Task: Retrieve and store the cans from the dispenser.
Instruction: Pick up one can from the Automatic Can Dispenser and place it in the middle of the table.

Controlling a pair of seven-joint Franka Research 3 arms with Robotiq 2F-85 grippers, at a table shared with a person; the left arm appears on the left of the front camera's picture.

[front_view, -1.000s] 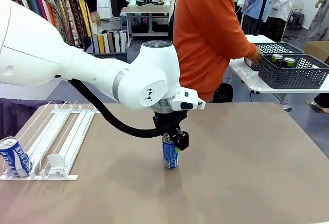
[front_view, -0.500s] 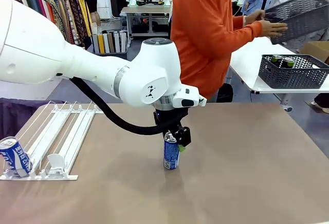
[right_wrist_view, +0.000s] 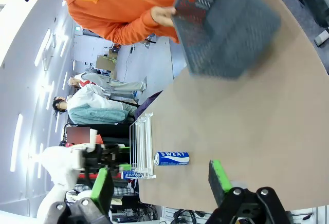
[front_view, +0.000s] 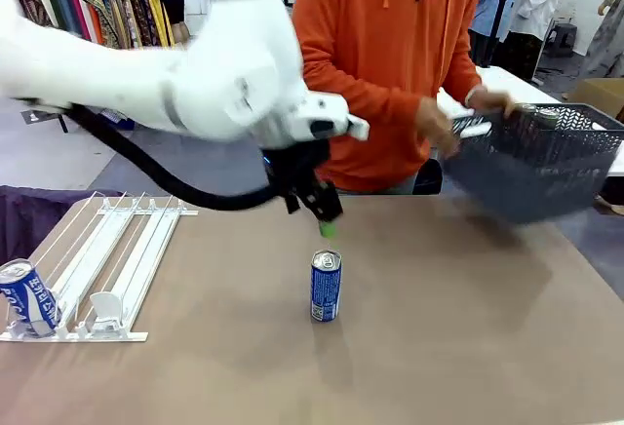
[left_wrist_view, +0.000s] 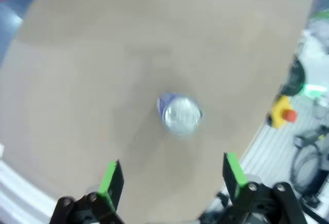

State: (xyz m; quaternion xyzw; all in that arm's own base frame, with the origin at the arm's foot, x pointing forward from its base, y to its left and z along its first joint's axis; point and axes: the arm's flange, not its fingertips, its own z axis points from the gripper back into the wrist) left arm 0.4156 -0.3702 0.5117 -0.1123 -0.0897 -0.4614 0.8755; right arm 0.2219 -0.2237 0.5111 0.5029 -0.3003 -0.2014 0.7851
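Tabletop (front_view: 468, 347): brown, matte and flat, with clothes rails and other tables behind it; a person (front_view: 390, 64) in an orange top stands at its far edge.
Left jaws: spread wide with nothing between the green pads (left_wrist_view: 109, 178), hanging above the standing can and apart from it.
Right jaws: also spread and empty, pads at the bottom of the right wrist view.
Standing can (front_view: 326, 287): blue-and-white, upright on bare tabletop at the centre of the front view, silver top up.
Second can (front_view: 27, 296): lower left of the frame, tilted against the front lip of the dispenser.
Dispenser (front_view: 127, 250): clear sloped rails with a white pusher block, at the left of the frame.
Basket (front_view: 536, 162): dark grey lattice, blurred, held in the person's hands at the upper right.
Handling: probably thin metal, stiff along its height but easy to dent at the wall; the printed skin looks smooth and likely slippery. Whether it is full cannot be told.
Hold: pads on opposite sides of the round body, about mid-height below the rim, with moderate squeeze and the can kept upright.
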